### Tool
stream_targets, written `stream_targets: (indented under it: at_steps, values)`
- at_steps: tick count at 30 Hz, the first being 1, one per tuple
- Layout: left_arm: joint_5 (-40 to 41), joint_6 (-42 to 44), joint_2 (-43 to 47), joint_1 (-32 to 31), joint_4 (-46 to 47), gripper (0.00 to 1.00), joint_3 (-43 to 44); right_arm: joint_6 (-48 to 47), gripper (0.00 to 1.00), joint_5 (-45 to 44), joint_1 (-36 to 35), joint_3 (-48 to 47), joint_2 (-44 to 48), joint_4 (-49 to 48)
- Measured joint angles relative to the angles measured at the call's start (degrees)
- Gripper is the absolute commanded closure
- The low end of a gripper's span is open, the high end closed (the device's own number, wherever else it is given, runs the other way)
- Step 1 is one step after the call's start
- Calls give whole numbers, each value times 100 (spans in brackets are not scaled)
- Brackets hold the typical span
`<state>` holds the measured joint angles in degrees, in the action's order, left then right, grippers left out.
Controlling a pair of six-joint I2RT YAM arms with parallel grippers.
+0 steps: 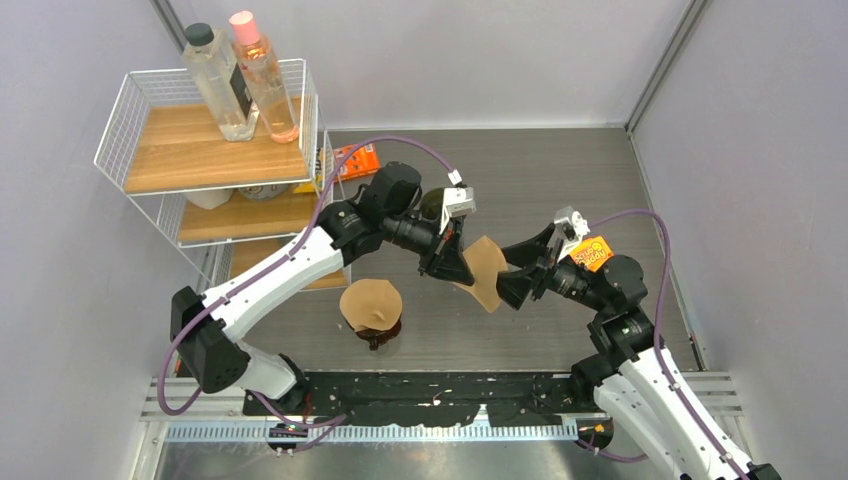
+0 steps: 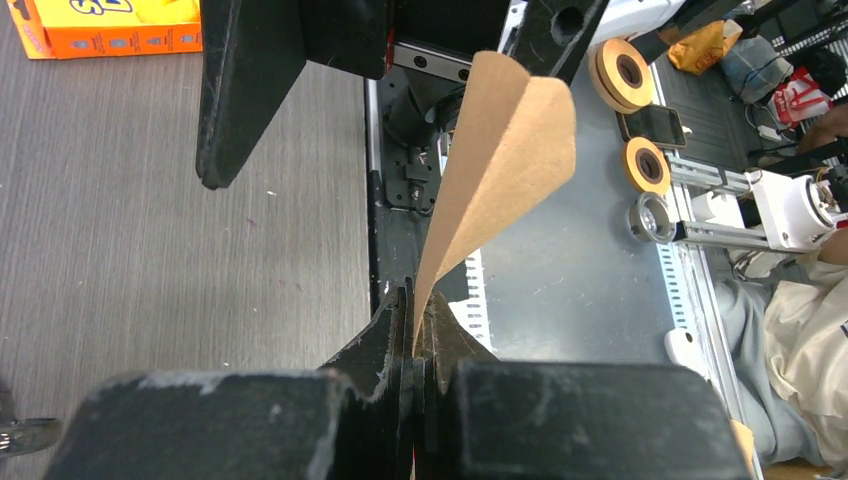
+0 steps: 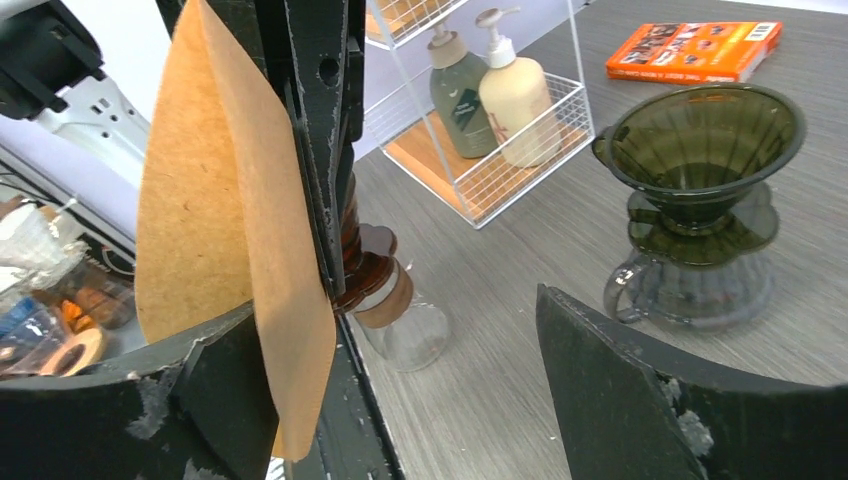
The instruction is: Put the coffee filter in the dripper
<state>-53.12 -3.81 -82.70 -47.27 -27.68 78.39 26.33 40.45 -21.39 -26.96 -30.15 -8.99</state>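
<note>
Coffee filter (image 2: 510,150) in left tool (image 2: 415,312)

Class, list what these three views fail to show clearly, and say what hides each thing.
Dripper: top view, mostly hidden behind the left arm.
Box: left wrist view, cut off by the top edge.
Carafe: right wrist view, top hidden behind the filter and left gripper.
Pump bottles: top view, largely covered by the upper shelf.
</note>
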Motion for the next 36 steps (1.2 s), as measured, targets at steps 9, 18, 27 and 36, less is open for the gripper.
stream_targets:
  at_steps: [9,18,27,36]
  values:
    - [-168,2,0,-2,59,100,0,188,48,358,0,0,-214,-372]
    - [-219,2,0,-2,109,100,0,249,57,833,-2,0,-199,-656]
    - [-223,20,0,-2,109,100,0,282,69,1270,-2,0,-197,-927]
    - [-219,94,0,-2,109,91,0,278,95,1241,-2,0,-199,-918]
